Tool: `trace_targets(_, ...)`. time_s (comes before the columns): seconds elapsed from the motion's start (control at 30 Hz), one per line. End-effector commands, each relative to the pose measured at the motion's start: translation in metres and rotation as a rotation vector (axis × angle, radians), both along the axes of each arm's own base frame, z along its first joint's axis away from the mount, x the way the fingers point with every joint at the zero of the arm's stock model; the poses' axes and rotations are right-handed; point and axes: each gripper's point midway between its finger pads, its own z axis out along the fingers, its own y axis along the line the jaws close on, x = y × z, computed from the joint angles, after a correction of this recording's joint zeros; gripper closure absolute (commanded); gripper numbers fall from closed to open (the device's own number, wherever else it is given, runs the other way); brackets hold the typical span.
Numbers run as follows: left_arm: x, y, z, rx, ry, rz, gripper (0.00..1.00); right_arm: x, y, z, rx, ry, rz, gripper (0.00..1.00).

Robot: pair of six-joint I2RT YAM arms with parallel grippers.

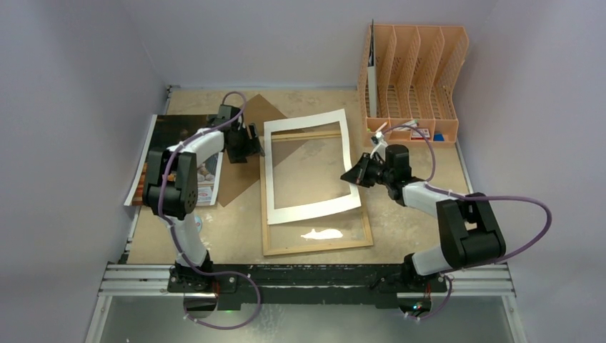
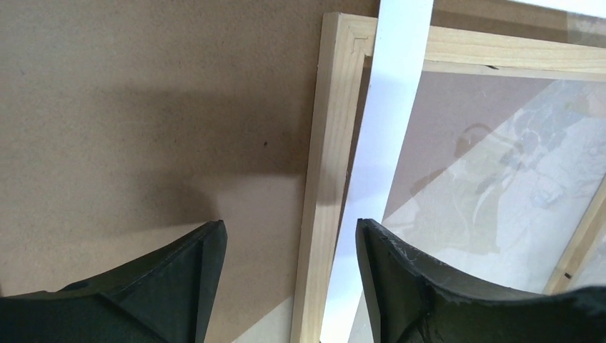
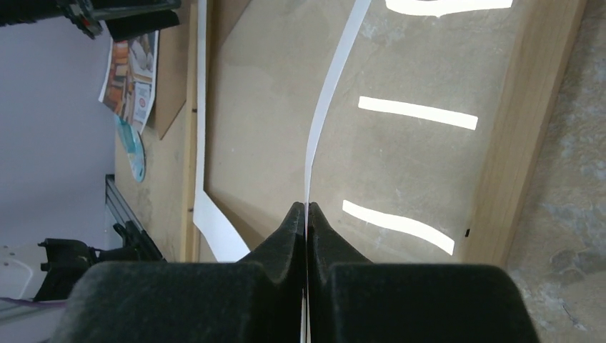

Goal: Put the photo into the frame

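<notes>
The frame (image 1: pixel 318 244) lies flat at the table's centre, its glass reflecting light. Its white mat (image 1: pixel 307 128) sits askew over it, the right edge raised. My right gripper (image 1: pixel 350 176) is shut on that edge; in the right wrist view the thin mat (image 3: pixel 330 86) runs between the closed fingertips of the right gripper (image 3: pixel 306 209). My left gripper (image 1: pixel 257 148) is open at the frame's upper left. In its wrist view the left gripper (image 2: pixel 289 236) straddles the wood border (image 2: pixel 325 171), with the mat strip (image 2: pixel 391 114) beside it. The photo (image 1: pixel 171 136) lies far left, partly under my left arm.
A brown fibreboard back (image 1: pixel 239 179) lies between photo and frame. An orange file organiser (image 1: pixel 414 68) stands back right, with small items (image 1: pixel 437 134) at its foot. A small teal disc (image 3: pixel 132 146) lies near the left arm's base. Purple walls enclose the table.
</notes>
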Motion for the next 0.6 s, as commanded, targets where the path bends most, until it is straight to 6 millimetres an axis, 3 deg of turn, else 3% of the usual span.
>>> trace_targets(0.0, 0.012, 0.002, 0.054, 0.005, -0.117, -0.007, 0.30, -0.007, -0.007, 0.001, -0.070, 0.009, 0.024, 1.00)
trace_targets(0.17, 0.013, 0.004, 0.063, 0.009, -0.135, -0.008, 0.29, -0.024, -0.016, -0.009, -0.167, 0.068, 0.086, 1.00)
trace_targets(0.4, 0.013, 0.005, 0.054, 0.016, -0.103, 0.001, 0.29, -0.041, -0.031, -0.025, -0.259, 0.148, 0.076, 1.00)
trace_targets(0.57, 0.011, 0.004, 0.051, 0.007, -0.097, 0.016, 0.29, -0.050, -0.039, -0.024, -0.275, 0.167, 0.029, 1.00)
